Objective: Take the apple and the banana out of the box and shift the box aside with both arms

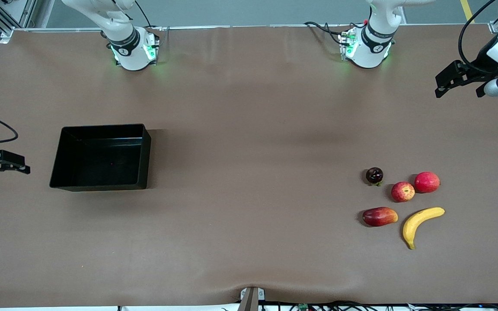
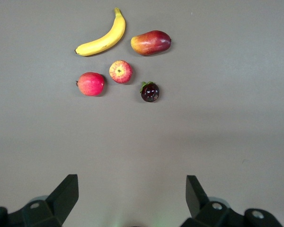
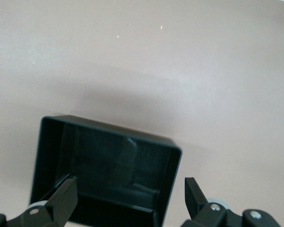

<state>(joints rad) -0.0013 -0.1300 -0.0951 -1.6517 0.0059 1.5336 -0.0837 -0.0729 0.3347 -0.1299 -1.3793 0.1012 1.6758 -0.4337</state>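
Black box point(image 1: 102, 157) toward right arm's end; banana point(image 1: 422, 220) and apple point(image 1: 403, 191) toward left arm's end. Left gripper point(image 1: 458, 82), right gripper point(image 1: 2, 166): fingers apart, empty, above bare table.

Box point(image 1: 102, 157) toward the right arm's end of the desk point(image 1: 249, 129), fruit cluster toward the left arm's end, apple point(image 1: 403, 191) beside mango point(image 1: 379, 216), banana point(image 1: 420, 223) nearest the front camera

A brown table point(image 1: 249, 129) holds five fruits near the left arm's end, among them a dark purple fruit point(image 1: 374, 175), a plain red fruit point(image 1: 427, 182), and a red-and-yellow mango point(image 1: 379, 216).
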